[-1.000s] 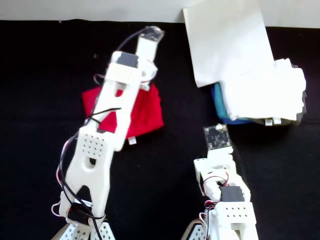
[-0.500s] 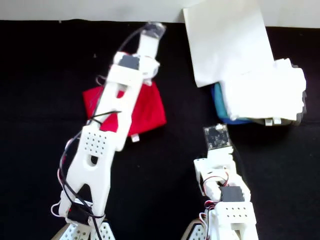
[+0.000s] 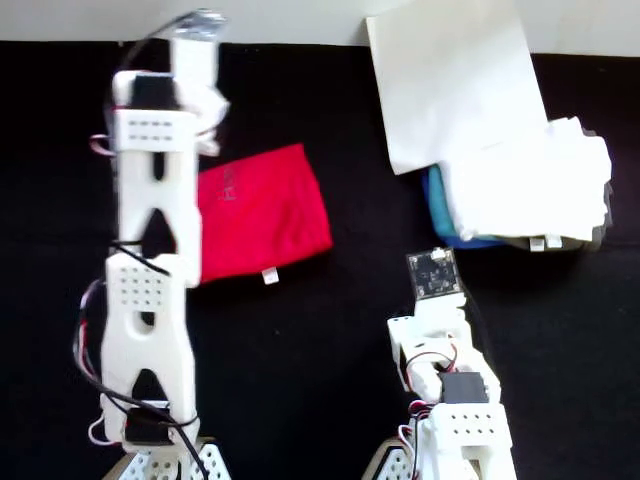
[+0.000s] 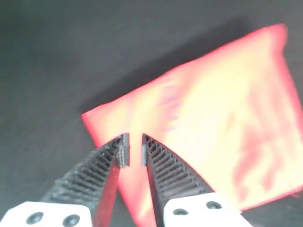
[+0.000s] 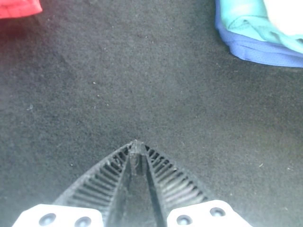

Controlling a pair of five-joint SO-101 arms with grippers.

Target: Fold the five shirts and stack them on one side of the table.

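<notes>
The left end effector [image 4: 135,147], jaws a narrow slit apart and empty, hangs over the folded red fabric shirt [image 4: 213,113], which lies alone on the black worktop [image 3: 350,330]. The right end effector [image 5: 136,147] is closed and empty. Judging by this, the red shirt awaits stacking on the white-topped pile of folded shirts [image 3: 525,190].

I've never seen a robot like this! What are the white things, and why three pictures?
The white things are two robot arms at a black table. One picture looks down from above; the other two come from cameras on each arm's wrist, showing its dark toothed gripper close up. The left gripper hangs over a folded red shirt, jaws slightly apart, holding nothing. The right gripper is shut and empty above bare table. On the right lies a stack of folded shirts, white on top, teal and blue beneath, by a white sheet.
</notes>
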